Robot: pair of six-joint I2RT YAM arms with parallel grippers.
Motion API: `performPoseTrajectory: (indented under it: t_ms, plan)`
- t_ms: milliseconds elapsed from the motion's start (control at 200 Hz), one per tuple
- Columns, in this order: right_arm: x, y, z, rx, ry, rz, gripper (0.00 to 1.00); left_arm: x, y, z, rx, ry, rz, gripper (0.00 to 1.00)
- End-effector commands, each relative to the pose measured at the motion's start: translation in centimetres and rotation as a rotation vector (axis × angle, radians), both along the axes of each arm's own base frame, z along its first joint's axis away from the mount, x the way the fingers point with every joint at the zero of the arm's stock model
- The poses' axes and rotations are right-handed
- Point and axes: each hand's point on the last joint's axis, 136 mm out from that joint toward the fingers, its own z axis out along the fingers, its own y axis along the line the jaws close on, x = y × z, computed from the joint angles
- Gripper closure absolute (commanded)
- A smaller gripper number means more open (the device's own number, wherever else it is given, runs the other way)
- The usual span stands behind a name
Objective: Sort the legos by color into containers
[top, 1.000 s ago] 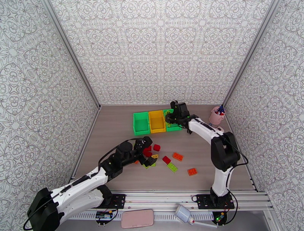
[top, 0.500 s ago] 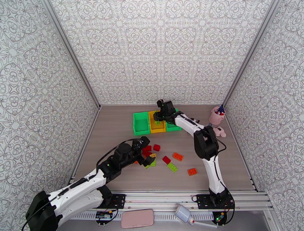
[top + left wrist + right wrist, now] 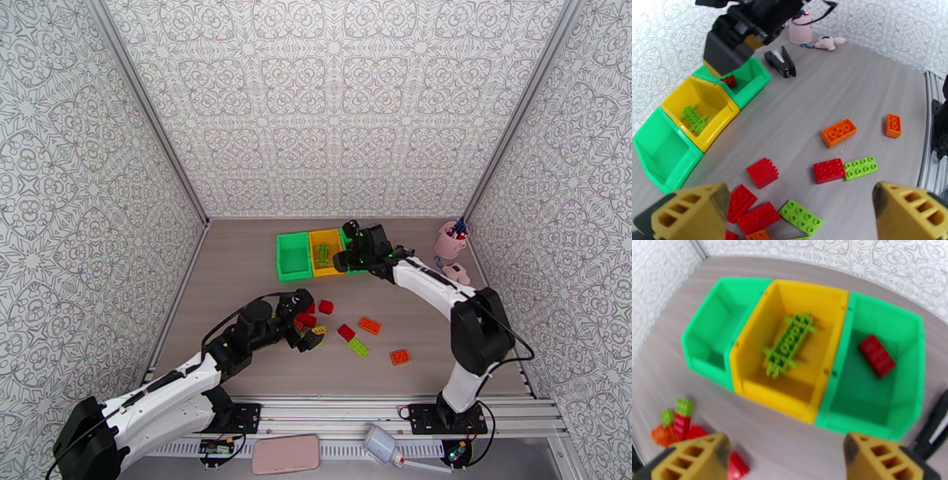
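Lying nearest, on the ledge by the arm bases: pink phone [image 3: 286,454] and white bottle [image 3: 381,446]. Hovering low over the lego pile w/ L gripper [image 3: 800,211], fingers spread wide apart, clamping nothing. Sitting right under it: two red legos [image 3: 758,217] side by side and a lime lego [image 3: 801,216] just beside them. Resting a bit beyond those: chunky red brick [image 3: 762,173]. Lying loose on the table [image 3: 237,316] out to the R: red flat brick [image 3: 829,170] w/ a lime flat brick [image 3: 860,167] just beside it. Lying past those: orange brick [image 3: 838,132], w/ a small orange brick [image 3: 893,125] well apart, nearer the rail.

Standing beyond the pile: containers, 3 joined in a row, i.e. L green bin [image 3: 707,325], yellow bin [image 3: 774,398], R green bin [image 3: 869,402]. Lying flat in the yellow bin: lime-green piece [image 3: 790,344]. Lying in the R green bin: red brick [image 3: 877,355]. Hanging over the bins' near side w/ R gripper [image 3: 788,453], fingers standing well apart, gripping nothing.

Sitting farther back: black stapler [image 3: 781,63] near the R green bin. Standing by the far R wall: pink pen cup [image 3: 800,29], w/ a pink toy [image 3: 828,41] lying close by.
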Motion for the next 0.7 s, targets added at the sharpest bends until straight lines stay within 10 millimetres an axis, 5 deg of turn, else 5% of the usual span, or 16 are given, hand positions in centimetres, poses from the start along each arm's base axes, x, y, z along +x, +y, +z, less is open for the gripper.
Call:
performPoseTrajectory:
  t_ms: [0,240,695]
  plan:
    - [-3.7,-3.2,-3.1,-0.202,0.051,0.072,0.2,-1.0,-0.4,0.4,-0.014,-0.026,-0.069,0.0]
    - [-11.2,-6.6,-5.5,-0.444,0.22,0.278,0.16,-1.4,-0.3,0.2,-0.002,-0.027,-0.097,0.0]
    - [-14.5,-6.7,-11.1,-0.697,0.403,0.386,0.15,-1.5,-0.1,-0.6,0.005,-0.013,-0.105,0.0]
